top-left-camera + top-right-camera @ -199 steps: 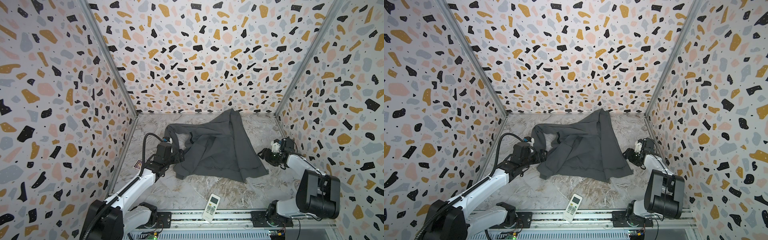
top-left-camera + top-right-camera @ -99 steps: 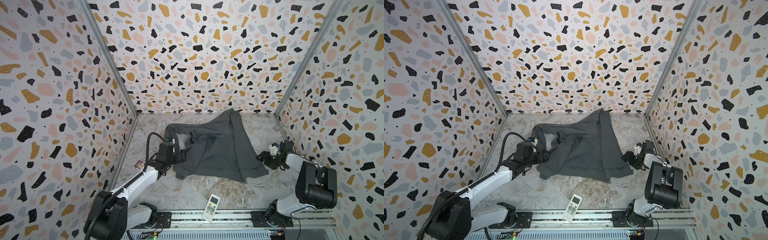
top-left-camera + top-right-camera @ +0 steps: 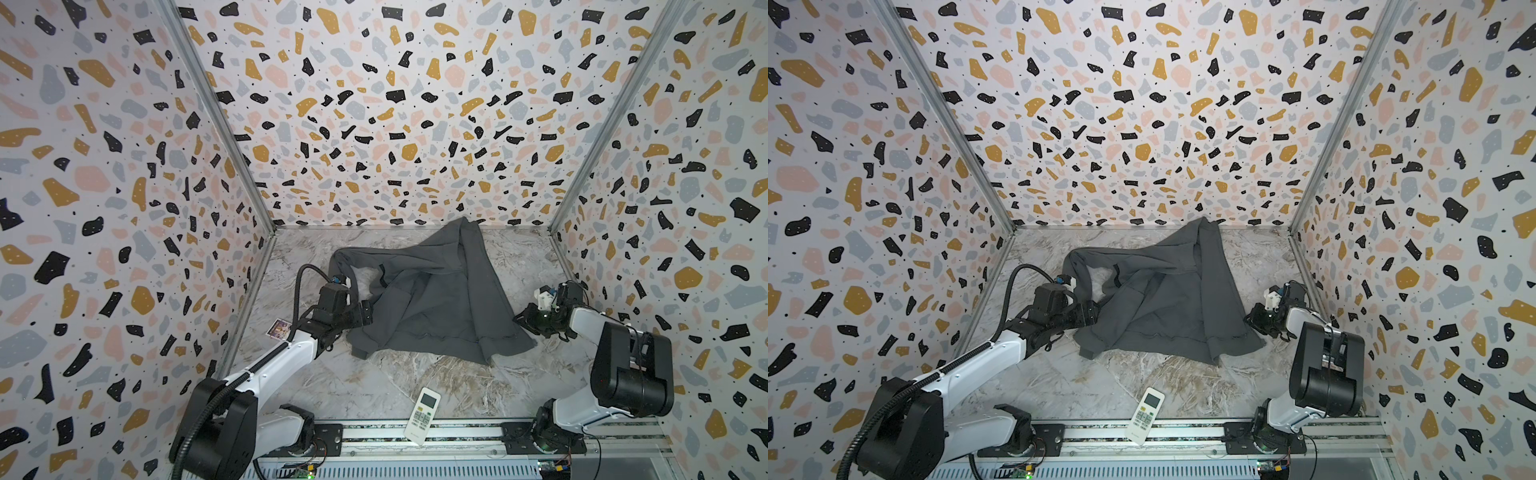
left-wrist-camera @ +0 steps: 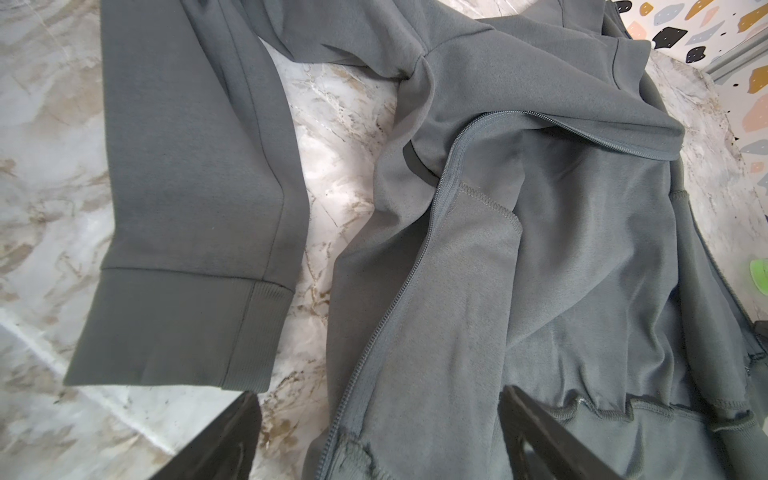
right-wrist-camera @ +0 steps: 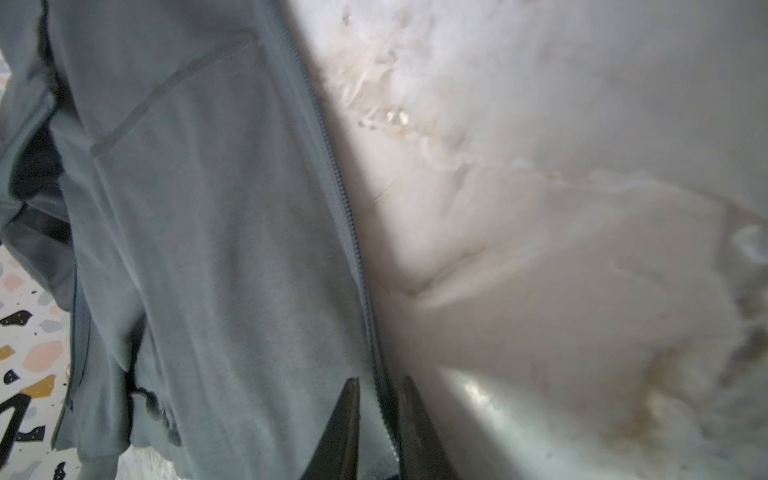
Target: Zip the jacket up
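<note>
Nothing is zipped yet: the jacket point(image 3: 432, 299) sprawls open on the worktop point(image 3: 374, 386), mid-way towards the back edge, its zip point(image 4: 415, 257) halves well apart. The left arm stretches low from the front left corner, left end effector point(image 4: 378, 395) spread wide over the hem. The right arm folds by the right edge, right end effector point(image 5: 381, 380) pinching the other zip edge.

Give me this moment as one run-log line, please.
jacket: open, rumpled on table | left gripper: open over zip edge | right gripper: shut on opposite zip edge
</note>
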Available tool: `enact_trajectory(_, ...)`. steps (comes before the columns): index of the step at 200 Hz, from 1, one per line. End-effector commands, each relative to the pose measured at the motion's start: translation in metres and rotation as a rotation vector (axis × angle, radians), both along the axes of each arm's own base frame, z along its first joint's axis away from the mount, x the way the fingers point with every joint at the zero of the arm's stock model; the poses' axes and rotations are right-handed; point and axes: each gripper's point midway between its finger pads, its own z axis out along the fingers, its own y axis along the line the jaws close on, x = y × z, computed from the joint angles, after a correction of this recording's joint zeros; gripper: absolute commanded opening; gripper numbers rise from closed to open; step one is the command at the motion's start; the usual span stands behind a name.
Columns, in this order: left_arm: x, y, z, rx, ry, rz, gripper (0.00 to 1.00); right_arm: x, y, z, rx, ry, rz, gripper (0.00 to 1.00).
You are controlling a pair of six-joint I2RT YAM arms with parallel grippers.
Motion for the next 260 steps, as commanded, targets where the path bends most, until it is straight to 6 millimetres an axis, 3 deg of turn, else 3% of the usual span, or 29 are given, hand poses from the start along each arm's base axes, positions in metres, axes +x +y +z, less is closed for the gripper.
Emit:
enact_trajectory(1,0.006,-0.002,0.008,-0.003,-0.046,-0.003,0.91,-0.008,0.031,0.019,0.07,-0.045,0.072,0.12)
enact_trajectory(27,0.005,-0.003,0.008,-0.011,-0.05,-0.004,0.91,-0.011,0.059,0.042,0.081,-0.076,0.135,0.0)
enact_trajectory(53,0.004,-0.002,0.011,-0.019,-0.063,0.001,0.91,-0.006,0.081,0.082,-0.039,-0.134,0.168,0.0)
enact_trajectory(76,0.004,-0.004,0.014,-0.048,-0.097,0.005,0.9,-0.004,0.13,0.114,-0.049,-0.192,0.217,0.0)
enact_trajectory(99,0.003,-0.004,0.01,-0.067,-0.112,0.015,0.9,-0.005,0.194,0.127,-0.037,-0.222,0.315,0.0)
enact_trajectory(113,0.001,-0.004,0.007,-0.066,-0.105,0.011,0.9,-0.002,0.207,0.126,-0.053,-0.217,0.333,0.0)
enact_trajectory(123,-0.001,-0.004,0.006,-0.061,-0.102,0.006,0.9,0.003,0.199,0.127,-0.077,-0.227,0.312,0.08)
enact_trajectory(137,-0.003,-0.003,0.01,-0.055,-0.113,-0.002,0.9,0.011,0.171,0.127,-0.085,-0.239,0.276,0.2)
enact_trajectory(168,-0.007,0.0,0.018,-0.056,-0.142,0.006,0.92,0.02,0.069,0.122,-0.136,-0.265,0.129,0.52)
enact_trajectory(189,-0.006,-0.003,0.02,-0.083,-0.151,0.005,0.92,0.015,0.022,0.102,-0.129,-0.23,0.046,0.58)
enact_trajectory(222,-0.002,-0.009,0.018,-0.107,-0.144,-0.008,0.92,0.011,-0.004,0.055,-0.076,-0.155,0.001,0.63)
enact_trajectory(260,0.001,-0.013,0.016,-0.095,-0.13,-0.023,0.92,0.018,-0.007,0.017,-0.024,-0.095,0.02,0.63)
